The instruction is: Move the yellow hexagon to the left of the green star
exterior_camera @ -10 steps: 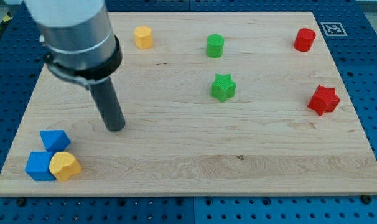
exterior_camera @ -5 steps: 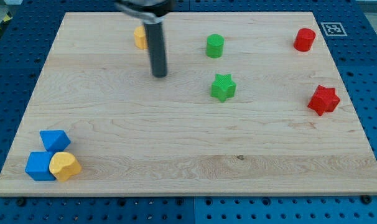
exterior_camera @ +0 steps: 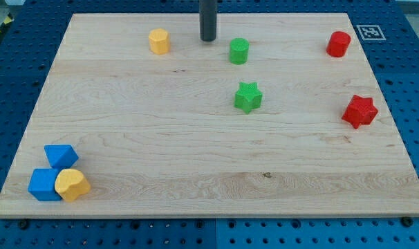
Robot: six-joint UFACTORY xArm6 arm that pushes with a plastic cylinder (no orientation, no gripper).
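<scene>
The yellow hexagon (exterior_camera: pixel 159 41) sits near the view's top left of the wooden board (exterior_camera: pixel 161 159). The green star (exterior_camera: pixel 248 97) lies right of the board's middle, lower and to the right of the hexagon. My tip (exterior_camera: pixel 208 39) stands near the board's top edge, between the yellow hexagon and a green cylinder (exterior_camera: pixel 239 51), touching neither. It is above and left of the green star.
A red cylinder (exterior_camera: pixel 339 43) is at the top right and a red star (exterior_camera: pixel 359 111) at the right edge. Two blue blocks (exterior_camera: pixel 60 156) (exterior_camera: pixel 43 185) and a yellow heart-like block (exterior_camera: pixel 72 185) cluster at the bottom left corner.
My tip has moved from the board's left side up and to the right, passing the yellow hexagon, to the top edge. No block has moved.
</scene>
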